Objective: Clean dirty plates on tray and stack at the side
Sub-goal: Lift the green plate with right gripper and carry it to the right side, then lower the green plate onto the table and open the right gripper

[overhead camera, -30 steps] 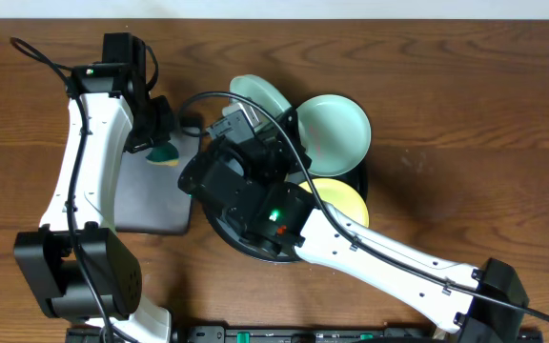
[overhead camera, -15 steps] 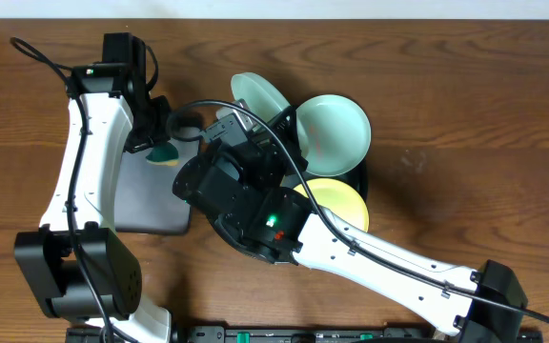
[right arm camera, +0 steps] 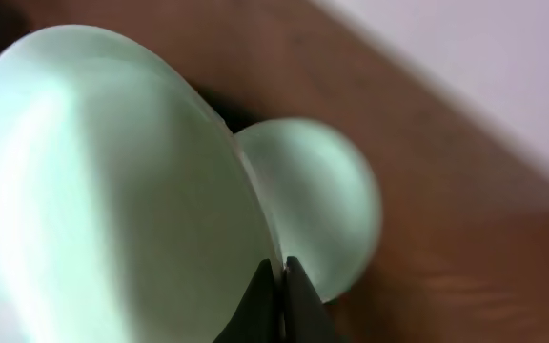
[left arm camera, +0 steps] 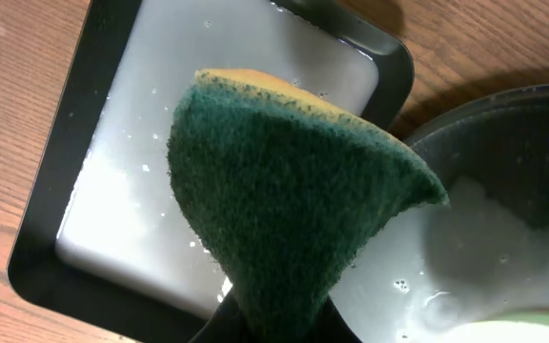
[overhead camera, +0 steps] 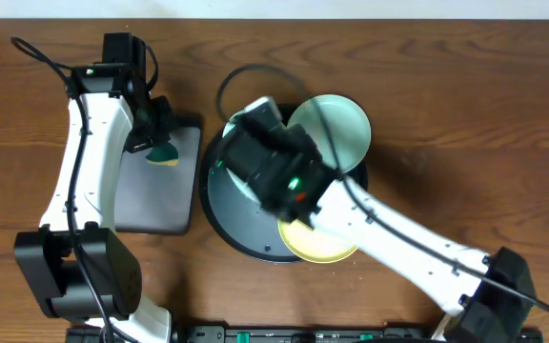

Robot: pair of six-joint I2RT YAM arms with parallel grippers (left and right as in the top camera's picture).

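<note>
Evidently the scrubbing step was in hand: the right gripper (right arm camera: pixel 279 286) pinched the rim of a mint plate (right arm camera: pixel 112 191) over the round black tray (overhead camera: pixel 232 224), mid-frame. The left gripper (left arm camera: pixel 274 322) clamped a sponge (left arm camera: pixel 294 200) above the grey tray (overhead camera: pixel 155 200), upper left. Next, the plate likely needed setting down.

The overhead camera looks straight down on the whole desk (overhead camera: pixel 465 105). The left wrist camera hangs close above the grey rectangular tray (left arm camera: pixel 89 95), also seen overhead. The right wrist camera presses near a mint plate (right arm camera: pixel 112 191).
</note>
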